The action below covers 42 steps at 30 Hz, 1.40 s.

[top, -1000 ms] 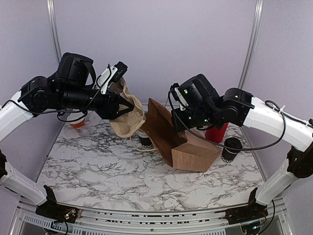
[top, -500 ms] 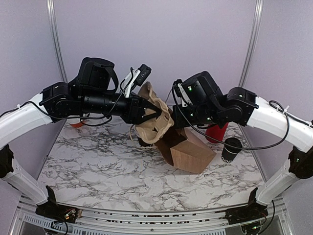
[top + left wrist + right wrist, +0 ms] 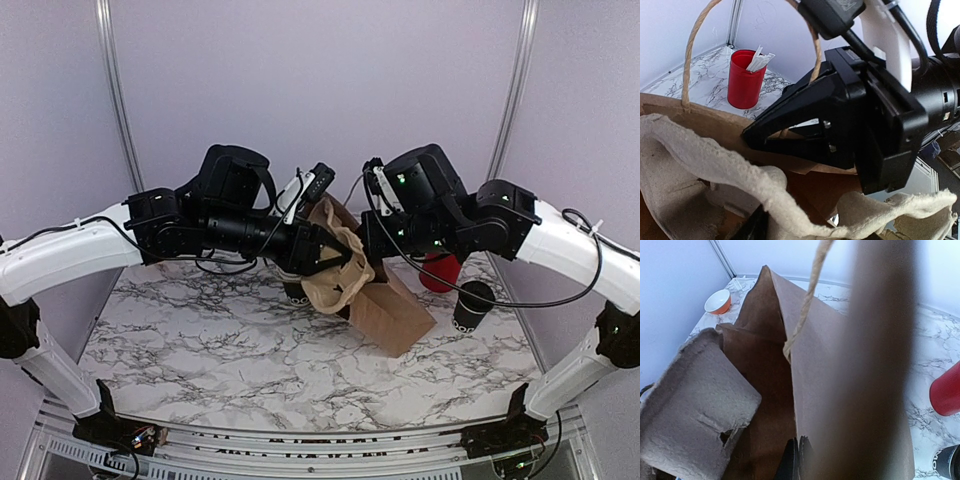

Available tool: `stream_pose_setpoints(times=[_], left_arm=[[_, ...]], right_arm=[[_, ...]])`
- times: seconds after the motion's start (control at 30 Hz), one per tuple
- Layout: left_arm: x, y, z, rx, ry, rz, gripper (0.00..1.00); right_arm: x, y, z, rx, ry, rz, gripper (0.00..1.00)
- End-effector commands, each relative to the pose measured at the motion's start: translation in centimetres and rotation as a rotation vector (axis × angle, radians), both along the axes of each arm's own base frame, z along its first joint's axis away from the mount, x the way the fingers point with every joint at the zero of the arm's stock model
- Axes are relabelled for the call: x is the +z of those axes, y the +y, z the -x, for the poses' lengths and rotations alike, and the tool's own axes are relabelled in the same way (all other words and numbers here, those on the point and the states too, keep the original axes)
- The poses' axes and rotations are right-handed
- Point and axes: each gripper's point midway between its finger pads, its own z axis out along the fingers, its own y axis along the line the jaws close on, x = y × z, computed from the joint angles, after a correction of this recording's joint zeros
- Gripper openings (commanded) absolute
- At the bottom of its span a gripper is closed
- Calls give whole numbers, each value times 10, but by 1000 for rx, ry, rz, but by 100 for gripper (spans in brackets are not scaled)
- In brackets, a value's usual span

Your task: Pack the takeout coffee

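Note:
The takeout coffee [image 3: 472, 303], a black lidded cup, stands on the table at the right, beyond the bag; its side shows in the right wrist view [image 3: 948, 463]. My left gripper [image 3: 325, 262] is shut on a grey pulp cup carrier [image 3: 337, 275] and holds it at the mouth of the brown paper bag [image 3: 395, 312]. In the left wrist view the carrier [image 3: 700, 165] fills the foreground, with a finger just showing under it. My right gripper [image 3: 372, 250] is shut on the bag's rim and holds the mouth open. Its fingers [image 3: 794, 460] pinch the bag wall [image 3: 830, 390].
A red cup [image 3: 441, 272] with white packets [image 3: 759, 59] stands behind the bag. Another black cup [image 3: 295, 291] stands behind the carrier. An orange bowl [image 3: 718, 301] sits at the far left. The bag's rope handle [image 3: 690, 55] arches up near my left wrist.
My left arm has swung right with the carrier, from just left of the bag to its mouth. My right gripper has held the bag's rim about where it was.

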Motion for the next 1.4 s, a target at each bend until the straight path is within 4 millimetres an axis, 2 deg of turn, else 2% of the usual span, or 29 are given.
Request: stream_pose_setpoints(times=[0.0, 0.27, 0.6, 0.87, 1.1, 1.23, 1.37], left_arm=[[-11, -2, -2, 15, 5, -5, 49], [-32, 2, -13, 74, 5, -84, 49], [-19, -4, -23, 92, -35, -92, 49], [-19, -12, -32, 93, -58, -127, 49], [-24, -19, -42, 119, -58, -184, 49], [-34, -22, -43, 141, -50, -225, 49], [-39, -19, -49, 194, -43, -247, 48]], right_arm=[[27, -5, 6, -3, -45, -79, 0], [28, -6, 14, 55, -55, -44, 0], [20, -22, 24, 84, -45, 32, 0], [15, -28, 27, 90, -35, 48, 0], [22, -22, 27, 100, -44, 20, 0], [25, -19, 26, 92, -44, -8, 0], [35, -23, 23, 49, -50, -41, 0]])
